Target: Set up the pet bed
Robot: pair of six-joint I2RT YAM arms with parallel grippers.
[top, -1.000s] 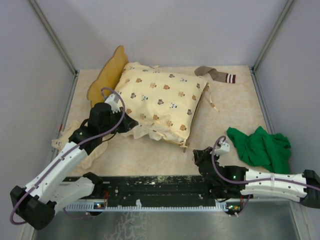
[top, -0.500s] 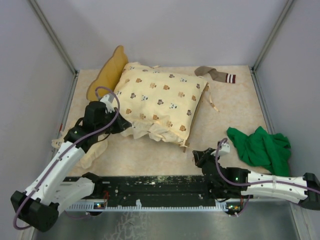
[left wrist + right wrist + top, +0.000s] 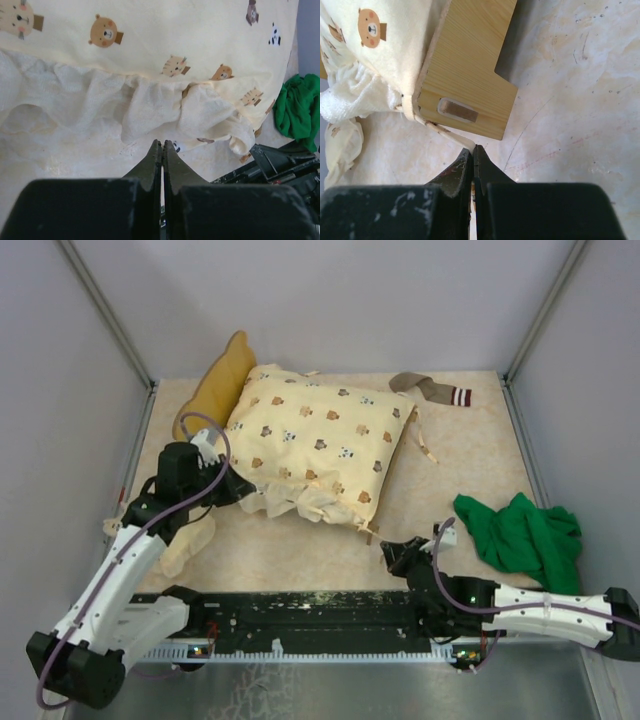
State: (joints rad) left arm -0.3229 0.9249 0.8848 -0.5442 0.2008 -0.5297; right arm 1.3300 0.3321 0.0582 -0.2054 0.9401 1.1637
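- The left gripper [image 3: 162,145] has its jaws pressed together on the end of a thin cream tie from the quilt. Its tips are just short of the white ruffle [image 3: 90,105] along the near-left edge of the animal-print quilt [image 3: 150,30].
- The right gripper [image 3: 474,149] is closed too. A thin cream tie [image 3: 442,130] from the quilt reaches its tips, but I cannot tell whether it is pinched.
- Just beyond those tips is a light-wood corner leg of the pet bed [image 3: 470,65], standing on the table [image 3: 470,460].
- The quilt drapes over the bed, which sits left of centre, toward the table's back edge.
- A green cloth [image 3: 520,535] lies by the right edge, apart from the bed.
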